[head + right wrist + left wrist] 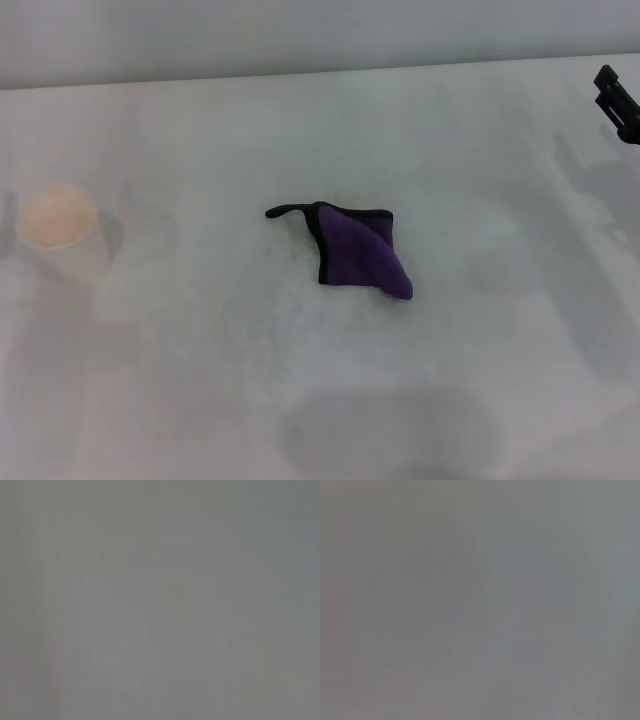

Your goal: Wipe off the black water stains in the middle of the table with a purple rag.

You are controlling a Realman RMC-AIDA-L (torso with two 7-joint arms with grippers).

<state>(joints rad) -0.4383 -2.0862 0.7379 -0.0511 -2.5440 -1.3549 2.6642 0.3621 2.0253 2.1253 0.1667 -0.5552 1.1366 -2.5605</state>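
From my head camera, one item outside the job is in view: a pale paper cup with a light orange-cream interior, seen from above. It stands upright. Its rim is round and open. A soft grey shadow lies just beside the cup, on its right side. Both of my wrist cameras return only a uniform grey field.

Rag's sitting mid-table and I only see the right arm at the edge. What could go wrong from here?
1. No black stain shows around the purple rag; it may lie under it, so the wipe could miss.
2. The rag is folded with a loop tail; a grab there could drag it unfolded.
3. The right gripper is far off, and a pale cup stands left.
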